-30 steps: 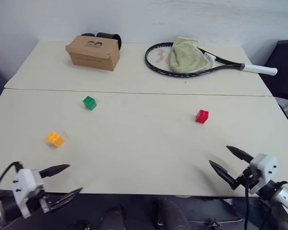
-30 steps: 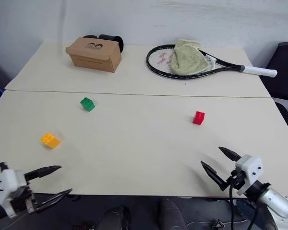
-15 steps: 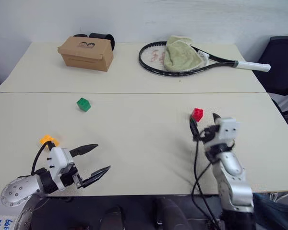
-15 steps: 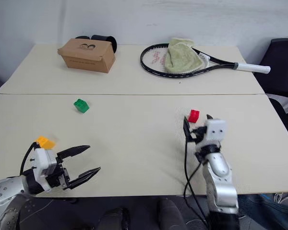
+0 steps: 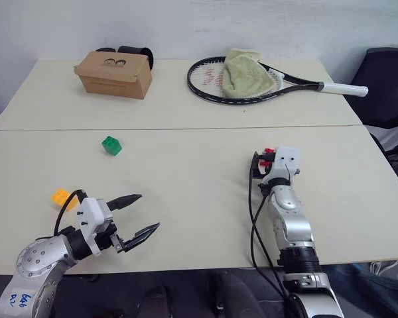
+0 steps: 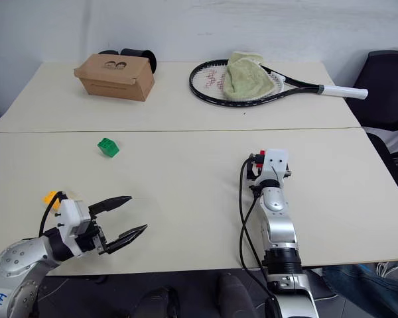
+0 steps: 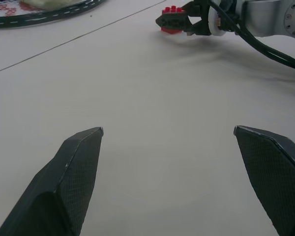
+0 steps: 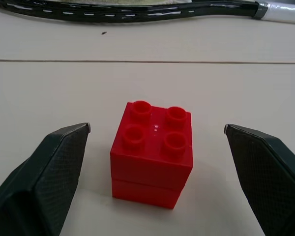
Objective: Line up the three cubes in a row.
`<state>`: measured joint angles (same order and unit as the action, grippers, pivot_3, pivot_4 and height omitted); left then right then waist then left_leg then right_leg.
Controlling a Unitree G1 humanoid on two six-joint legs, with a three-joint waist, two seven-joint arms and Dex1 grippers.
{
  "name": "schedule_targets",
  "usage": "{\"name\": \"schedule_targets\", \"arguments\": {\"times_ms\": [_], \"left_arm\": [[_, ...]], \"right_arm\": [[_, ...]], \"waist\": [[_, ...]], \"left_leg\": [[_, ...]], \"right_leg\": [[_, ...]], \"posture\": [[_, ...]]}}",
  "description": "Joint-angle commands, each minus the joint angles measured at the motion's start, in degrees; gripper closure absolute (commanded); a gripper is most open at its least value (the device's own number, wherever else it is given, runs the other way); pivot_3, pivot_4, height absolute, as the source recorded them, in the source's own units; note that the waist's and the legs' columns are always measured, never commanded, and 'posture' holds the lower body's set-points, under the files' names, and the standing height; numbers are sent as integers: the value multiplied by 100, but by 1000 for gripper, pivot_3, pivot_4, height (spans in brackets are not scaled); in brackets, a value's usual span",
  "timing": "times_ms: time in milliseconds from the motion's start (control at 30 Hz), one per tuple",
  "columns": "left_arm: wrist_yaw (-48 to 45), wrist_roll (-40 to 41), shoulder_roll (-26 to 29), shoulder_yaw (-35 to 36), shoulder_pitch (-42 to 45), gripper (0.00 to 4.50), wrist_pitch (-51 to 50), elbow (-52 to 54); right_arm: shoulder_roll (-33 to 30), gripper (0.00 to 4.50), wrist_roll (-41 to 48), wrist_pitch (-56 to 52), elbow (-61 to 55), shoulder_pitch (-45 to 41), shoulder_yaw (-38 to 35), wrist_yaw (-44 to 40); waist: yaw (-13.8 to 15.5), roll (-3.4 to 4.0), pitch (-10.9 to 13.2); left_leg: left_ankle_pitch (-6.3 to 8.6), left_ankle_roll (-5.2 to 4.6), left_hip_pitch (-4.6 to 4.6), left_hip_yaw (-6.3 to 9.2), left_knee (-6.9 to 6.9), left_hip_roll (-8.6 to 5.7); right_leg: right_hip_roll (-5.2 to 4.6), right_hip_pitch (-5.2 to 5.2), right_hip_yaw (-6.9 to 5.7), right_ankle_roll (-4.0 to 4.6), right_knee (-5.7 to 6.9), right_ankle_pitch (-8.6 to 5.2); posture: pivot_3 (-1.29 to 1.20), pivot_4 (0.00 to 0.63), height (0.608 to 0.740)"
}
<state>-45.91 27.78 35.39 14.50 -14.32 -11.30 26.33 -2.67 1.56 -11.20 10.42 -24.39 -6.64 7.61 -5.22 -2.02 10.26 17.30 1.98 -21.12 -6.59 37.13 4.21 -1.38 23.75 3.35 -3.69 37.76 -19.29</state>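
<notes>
The red cube (image 8: pixel 152 152) stands on the table between the fingers of my right gripper (image 8: pixel 157 127), which is open, with a gap to each side of the cube. From above, the right gripper (image 5: pixel 266 159) lies low over the table at the right, the red cube (image 5: pixel 269 152) peeking out at its tip. The green cube (image 5: pixel 111 145) sits at the left middle. At the near left the orange-yellow cube (image 5: pixel 60 197) lies just behind my left gripper (image 5: pixel 149 211), which is open and empty and points toward the right.
A brown cardboard box (image 5: pixel 113 73) stands at the back left. A tennis racket (image 5: pixel 345 89) with a green towel (image 5: pixel 249 66) on it lies at the back right. A seam (image 5: pixel 186 129) crosses the table. A black chair (image 5: pixel 388 86) stands off the right edge.
My right gripper has come forward from the table's near edge until its fingers stand on either side of the red cube. The left gripper has moved forward over the table. The cubes have stayed put.
</notes>
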Motion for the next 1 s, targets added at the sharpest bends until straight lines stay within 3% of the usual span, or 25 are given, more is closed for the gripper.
{"name": "schedule_targets", "arguments": {"times_ms": [33, 233, 300, 467, 567, 733, 1000], "left_arm": [[50, 16, -14, 49, -33, 0, 37, 209], [96, -56, -55, 41, -237, 0, 93, 264], [145, -75, -73, 12, -259, 0, 65, 292], [165, 24, -75, 56, -177, 0, -13, 294], [142, -14, -64, 141, -216, 0, 38, 216], [202, -39, -128, 230, -445, 0, 78, 331], [246, -54, -108, 383, -807, 0, 129, 495]], "right_arm": [[38, 923, 102, 317, -6, -159, -94, -14], [15, 2999, 543, 514, -372, 32, -93, -703], [-100, 3010, 1079, 623, -633, 165, 26, -1669], [-1663, 3010, 1969, 1126, -883, 166, 1103, -6028], [-2289, 3010, 1978, 1313, -191, -274, 1431, -7472], [-2308, 3010, 1804, 1755, 993, -899, 1744, -8627], [-1802, 3010, 1389, 2615, 2458, -1259, 1746, -8851]], "waist": [[-2, 0, 0], [-34, 0, 0], [-33, 1, 1], [-8, 16, 11], [15, 15, 11], [30, 14, 11], [29, 14, 11]], "left_leg": [[0, 0, -1, 0, 0, 1], [0, 0, -1, 1, -2, 2], [1, -1, -1, 2, -4, 3], [26, -45, 0, 1, 2, 2], [28, -50, 8, 4, 4, 4], [28, -50, 10, 3, 7, 5], [28, -49, 8, -1, 20, 8]], "right_leg": [[0, 0, 0, 0, 0, 0], [0, 0, 0, 0, -1, 0], [0, 0, -2, 0, -1, 0], [0, -7, -6, -11, -8, 5], [2, -19, -9, -12, -14, 6], [1, -18, -8, -11, -14, 6], [-1, -21, -6, -10, -14, 5]], "posture": [[0, 150, 740], [0, 150, 740], [0, 150, 740], [0, 150, 740], [0, 150, 740], [0, 150, 740], [0, 150, 740]]}}
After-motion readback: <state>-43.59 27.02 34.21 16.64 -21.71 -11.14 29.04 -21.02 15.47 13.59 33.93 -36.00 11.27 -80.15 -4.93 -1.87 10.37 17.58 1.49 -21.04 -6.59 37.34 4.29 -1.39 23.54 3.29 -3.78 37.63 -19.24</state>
